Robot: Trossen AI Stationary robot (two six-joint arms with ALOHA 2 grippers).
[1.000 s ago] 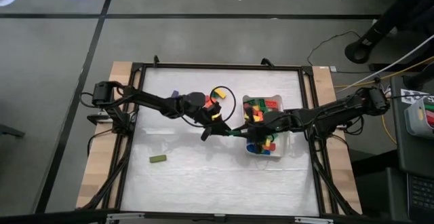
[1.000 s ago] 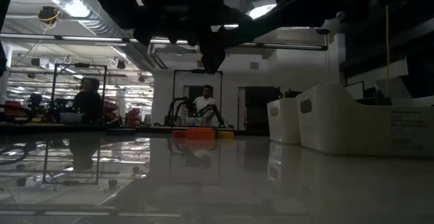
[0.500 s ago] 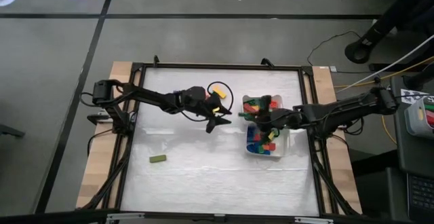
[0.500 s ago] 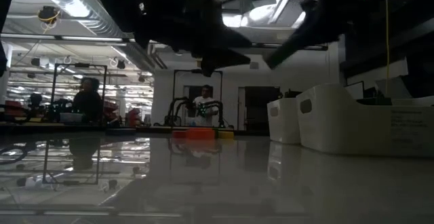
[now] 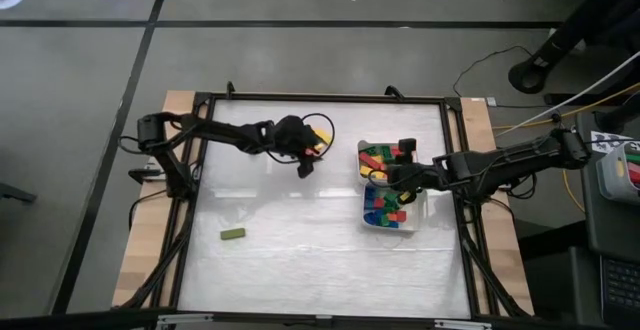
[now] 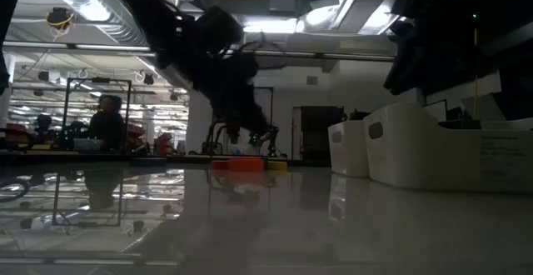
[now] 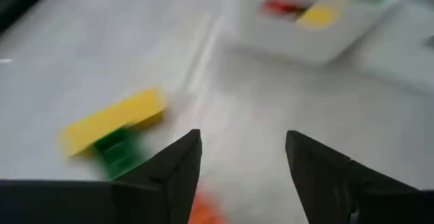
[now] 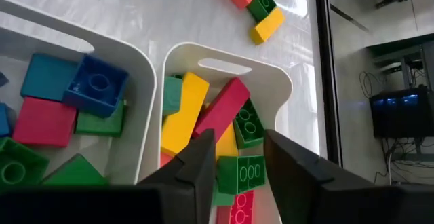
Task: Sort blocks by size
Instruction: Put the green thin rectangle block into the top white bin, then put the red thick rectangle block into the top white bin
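Observation:
A few loose blocks (image 5: 316, 147) lie on the white table near its far middle; in the left wrist view they show as a yellow bar (image 7: 112, 119), a green block (image 7: 119, 152) and an orange one (image 7: 202, 212). My left gripper (image 5: 304, 168) hangs open and empty just beside them (image 7: 241, 137). My right gripper (image 5: 383, 177) is open and empty above two white trays. The far tray (image 8: 274, 81) holds longer bars. The near tray (image 8: 139, 58) holds short cubes. A green bar (image 5: 232, 234) lies alone at the near left.
The two trays (image 5: 421, 202) stand side by side right of the table's middle; in the low view they rise at the right (image 6: 416, 146). A black frame (image 5: 452, 130) borders the table. People show in the room beyond.
My left gripper has gone from the table's middle toward the far edge and down to the loose blocks. My right gripper has drawn back toward the right, from the table's middle to above the trays, and then held still.

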